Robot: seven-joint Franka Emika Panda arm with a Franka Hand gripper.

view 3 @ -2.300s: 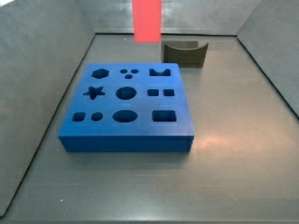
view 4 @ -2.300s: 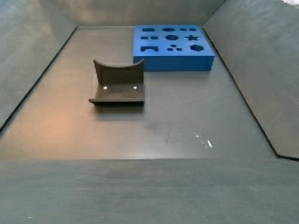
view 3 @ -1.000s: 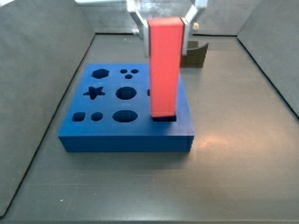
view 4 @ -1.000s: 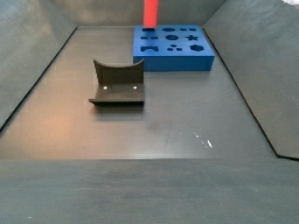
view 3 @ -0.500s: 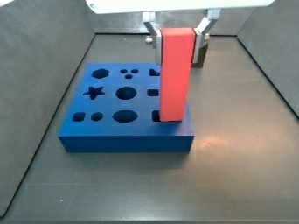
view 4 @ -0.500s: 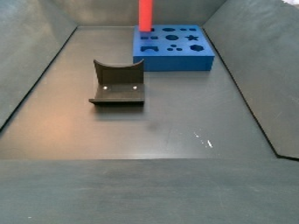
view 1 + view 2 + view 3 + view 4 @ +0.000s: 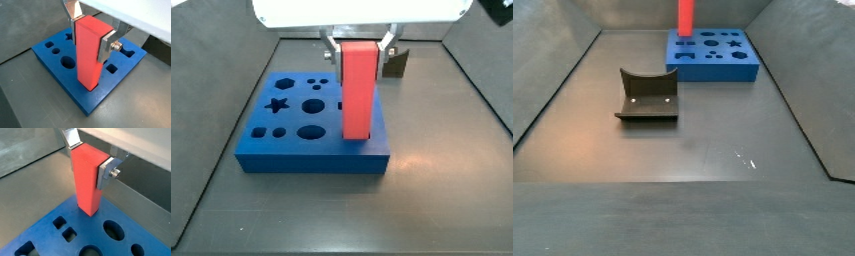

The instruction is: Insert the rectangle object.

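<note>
Blue holed block [image 7: 315,118] sits on the grey bench [image 7: 687,150], well apart from the dark notched block [image 7: 647,96]. Above it, the end effector [image 7: 93,35] clamps the upright rectangle object [image 7: 360,90], whose lower end reaches the block's top near one edge.

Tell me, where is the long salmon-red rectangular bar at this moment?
The salmon-red bar hangs upright in the gripper, its lower end over the blue holed block near that block's edge, as both wrist views show.

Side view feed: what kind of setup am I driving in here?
Likely a lab insertion-test cell: grey walled enclosure, blue holed block, and the gripper above it, jaws shut on the rectangle object.
</note>
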